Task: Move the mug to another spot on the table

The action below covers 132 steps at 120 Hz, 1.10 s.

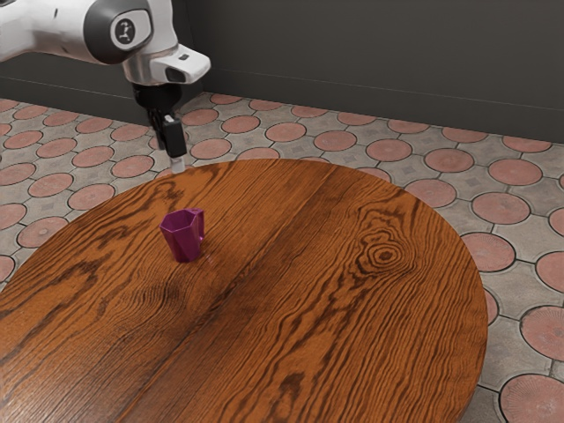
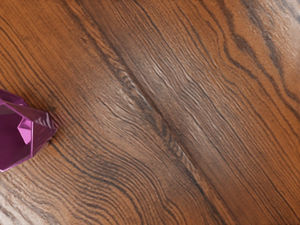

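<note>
At the exterior view's left, the white arm (image 1: 106, 31) comes in from about 10 o'clock. Its black gripper (image 1: 177, 164) points straight down over the far edge of the table. It is seen edge-on, so I cannot tell whether its jaws are parted or closed. Nothing hangs from it, and it is well apart from the mug.

The purple mug (image 1: 183, 234) stands upright on the round wooden table (image 1: 352, 291), at roughly 6 o'clock of the gripper. On the tabletop it sits toward 10 o'clock of the centre. It is faceted, its mouth faces up, and its handle seems to turn toward 3 o'clock in the exterior view. Inside, only its own purple walls can be seen, though the bottom is hard to make out.

In the wrist view, the mug (image 2: 21, 133) shows as an angular purple shape resting on the table (image 2: 187, 117).

To the mug's right, dark-grained wood runs on through 3 o'clock to the table's edge. Past that edge lies a floor of round reddish tiles (image 1: 493, 207), with a dark wall (image 1: 397, 53) behind it at 12 o'clock.
</note>
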### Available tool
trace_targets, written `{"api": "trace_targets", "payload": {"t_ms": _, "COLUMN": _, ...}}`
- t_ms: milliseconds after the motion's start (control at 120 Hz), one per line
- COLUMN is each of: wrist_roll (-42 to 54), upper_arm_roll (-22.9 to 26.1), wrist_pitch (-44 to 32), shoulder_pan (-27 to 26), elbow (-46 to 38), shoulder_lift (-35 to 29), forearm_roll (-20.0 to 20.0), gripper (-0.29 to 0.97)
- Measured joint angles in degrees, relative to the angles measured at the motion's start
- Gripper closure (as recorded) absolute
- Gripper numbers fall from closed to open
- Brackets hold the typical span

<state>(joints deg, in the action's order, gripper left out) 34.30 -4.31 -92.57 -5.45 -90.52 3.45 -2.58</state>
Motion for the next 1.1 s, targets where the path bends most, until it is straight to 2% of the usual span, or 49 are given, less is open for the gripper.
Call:
{"api": "trace_targets", "payload": {"t_ms": 275, "wrist_roll": 3.09, "upper_arm_roll": -0.18, "wrist_pitch": -0.03, "shoulder_pan": -0.66, "elbow": 0.03, "shoulder_lift": 0.29, "forearm_roll": -0.01, "gripper": 0.00}}
{"api": "trace_targets", "payload": {"t_ms": 400, "wrist_roll": 1.58, "upper_arm_roll": -2.50, "wrist_pitch": -0.02, "shoulder_pan": -0.90, "elbow": 0.75, "shoulder_lift": 0.31, "forearm_roll": 0.16, "gripper": 0.00}}
{"api": "trace_targets", "payload": {"t_ms": 550, "wrist_roll": -0.25, "upper_arm_roll": -2.86, "wrist_pitch": 0.00, "shoulder_pan": 2.71, "elbow": 9.90, "shoulder_lift": 7.73, "forearm_roll": 0.15, "gripper": 0.00}}
{"api": "trace_targets", "payload": {"t_ms": 667, "wrist_roll": -1.35, "upper_arm_roll": -3.56, "wrist_pitch": -0.03, "shoulder_pan": 3.52, "elbow": 14.25, "shoulder_lift": 12.10, "forearm_roll": 0.24, "gripper": 0.00}}
{"api": "trace_targets", "payload": {"t_ms": 800, "wrist_roll": -2.31, "upper_arm_roll": -4.44, "wrist_pitch": -0.07, "shoulder_pan": 4.81, "elbow": 21.15, "shoulder_lift": 19.94, "forearm_roll": 0.41, "gripper": 0.00}}
{"api": "trace_targets", "payload": {"t_ms": 958, "wrist_roll": -2.53, "upper_arm_roll": -3.46, "wrist_pitch": -0.11, "shoulder_pan": 7.04, "elbow": 22.32, "shoulder_lift": 23.34, "forearm_roll": 0.52, "gripper": 0.00}}
{"api": "trace_targets", "payload": {"t_ms": 1100, "wrist_roll": -1.55, "upper_arm_roll": -0.10, "wrist_pitch": -0.71, "shoulder_pan": 10.92, "elbow": 22.70, "shoulder_lift": 26.46, "forearm_roll": 0.44, "gripper": 0.00}}
